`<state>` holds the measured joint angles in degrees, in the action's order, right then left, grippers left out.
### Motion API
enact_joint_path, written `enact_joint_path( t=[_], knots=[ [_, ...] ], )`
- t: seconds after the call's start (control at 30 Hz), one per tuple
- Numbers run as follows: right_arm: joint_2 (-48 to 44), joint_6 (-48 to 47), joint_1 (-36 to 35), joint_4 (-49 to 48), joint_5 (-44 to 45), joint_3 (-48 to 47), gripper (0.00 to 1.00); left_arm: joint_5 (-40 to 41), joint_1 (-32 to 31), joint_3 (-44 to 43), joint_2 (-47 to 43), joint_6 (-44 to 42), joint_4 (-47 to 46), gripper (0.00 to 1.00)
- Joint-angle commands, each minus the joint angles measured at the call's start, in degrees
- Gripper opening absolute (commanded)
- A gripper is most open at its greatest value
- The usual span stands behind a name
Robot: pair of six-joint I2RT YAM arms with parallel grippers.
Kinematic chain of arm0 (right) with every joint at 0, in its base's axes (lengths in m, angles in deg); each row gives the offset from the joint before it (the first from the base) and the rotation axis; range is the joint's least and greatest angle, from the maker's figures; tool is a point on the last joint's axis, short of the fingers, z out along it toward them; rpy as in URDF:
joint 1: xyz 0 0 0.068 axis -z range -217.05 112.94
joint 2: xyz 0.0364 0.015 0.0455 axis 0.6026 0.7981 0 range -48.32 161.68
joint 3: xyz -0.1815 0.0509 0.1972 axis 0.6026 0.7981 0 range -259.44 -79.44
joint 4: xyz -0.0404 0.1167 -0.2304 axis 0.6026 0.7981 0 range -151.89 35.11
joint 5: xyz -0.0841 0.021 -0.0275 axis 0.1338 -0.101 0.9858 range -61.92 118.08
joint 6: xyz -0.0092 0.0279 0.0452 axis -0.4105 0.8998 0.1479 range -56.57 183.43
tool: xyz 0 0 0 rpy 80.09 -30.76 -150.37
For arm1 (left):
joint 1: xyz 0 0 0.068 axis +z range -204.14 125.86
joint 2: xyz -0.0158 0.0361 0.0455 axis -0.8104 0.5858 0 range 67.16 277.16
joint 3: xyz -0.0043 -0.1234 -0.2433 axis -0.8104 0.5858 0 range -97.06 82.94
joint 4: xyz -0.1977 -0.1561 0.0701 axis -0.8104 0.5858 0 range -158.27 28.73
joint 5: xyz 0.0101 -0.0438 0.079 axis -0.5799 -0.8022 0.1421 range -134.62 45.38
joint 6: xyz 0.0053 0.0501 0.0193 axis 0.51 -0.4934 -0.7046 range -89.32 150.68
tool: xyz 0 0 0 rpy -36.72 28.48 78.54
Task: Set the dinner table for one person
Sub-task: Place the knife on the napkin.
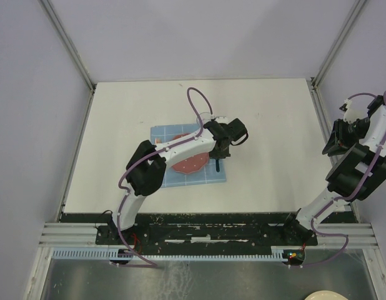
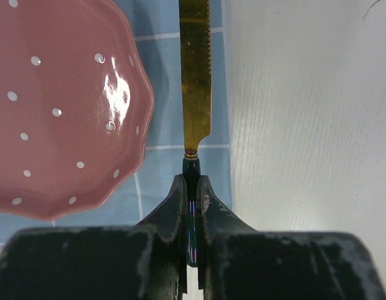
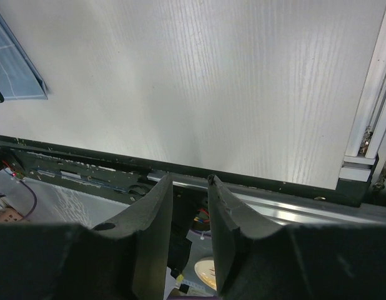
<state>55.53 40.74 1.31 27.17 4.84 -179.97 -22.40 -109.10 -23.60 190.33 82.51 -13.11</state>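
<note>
The white dinner table [image 1: 274, 125] bears a blue grid placemat [image 1: 208, 176] with a pink white-dotted plate [image 1: 192, 165] on it. My left gripper [image 1: 219, 150] is low over the placemat's right edge. In the left wrist view it [image 2: 192, 178] is shut on the dark green handle of a gold-bladed knife [image 2: 196, 75]. The knife points away over the placemat [image 2: 158, 169], just right of the plate [image 2: 55, 106]. My right gripper [image 1: 333, 147] is raised at the table's right edge. In the right wrist view it [image 3: 191, 181] is slightly open and empty.
Metal frame rails run along the table's left and right edges [image 1: 318, 103]. A black strip and rails [image 1: 212, 228] line the near edge. A cream plate [image 1: 324, 295] lies below the table at the front right and shows between the right fingers [image 3: 208, 275].
</note>
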Motion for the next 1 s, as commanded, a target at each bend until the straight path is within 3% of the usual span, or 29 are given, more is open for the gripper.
enact_joint_path(
  t=[0.0, 0.97],
  knots=[
    [0.33, -1.15, 0.31, 0.98, 0.51, -3.16, 0.37, 0.72, 0.25, 0.16, 0.34, 2.62, -1.88, 0.03],
    [2.76, -0.98, 0.26, 0.76, 1.27, -4.15, 0.36, 0.07, 3.04, -1.26, 7.97, 1.47, -4.85, 0.03]
  ],
)
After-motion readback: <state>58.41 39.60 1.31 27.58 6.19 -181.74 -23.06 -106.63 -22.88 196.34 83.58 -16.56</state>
